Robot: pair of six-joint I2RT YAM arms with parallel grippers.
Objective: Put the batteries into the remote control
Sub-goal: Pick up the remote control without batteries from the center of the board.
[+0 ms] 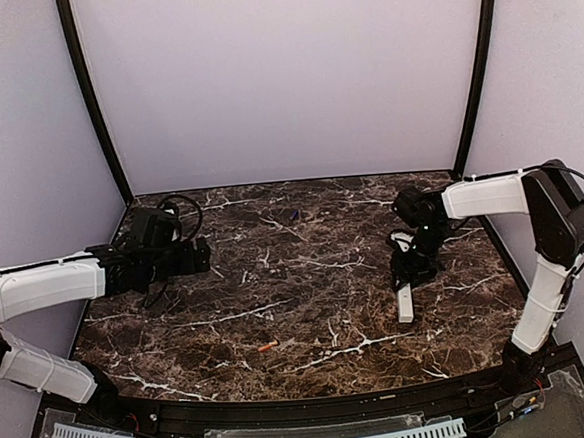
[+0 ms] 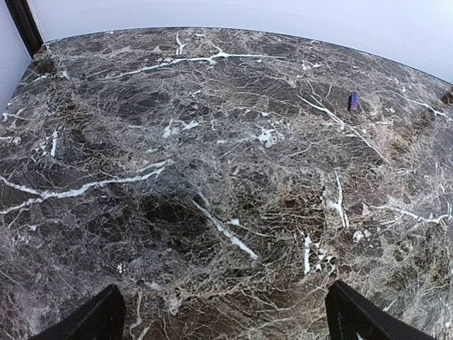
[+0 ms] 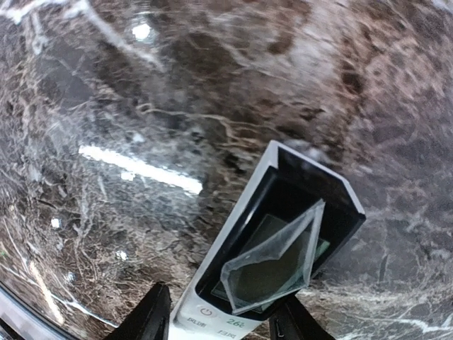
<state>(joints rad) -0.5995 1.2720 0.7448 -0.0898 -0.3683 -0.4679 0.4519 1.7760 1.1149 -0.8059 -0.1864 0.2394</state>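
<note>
Right pincer (image 3: 221, 327) is closing around the remote control (image 1: 406, 306), a slim white plastic bar with a glossy black window and peeling clear film. It is sitting at the right of the dark veined marble tabletop (image 1: 306, 278), long axis running near-far. The orange-red battery (image 1: 268, 347), a tiny smooth cylinder, is lying by the near edge, left of that pincer, axis roughly left-right. Left pincer (image 2: 225, 320) is hanging wide open, gripping nothing, closer to the battery. A purplish cylinder (image 2: 353, 101), possibly a second battery, is lying far back.
</note>
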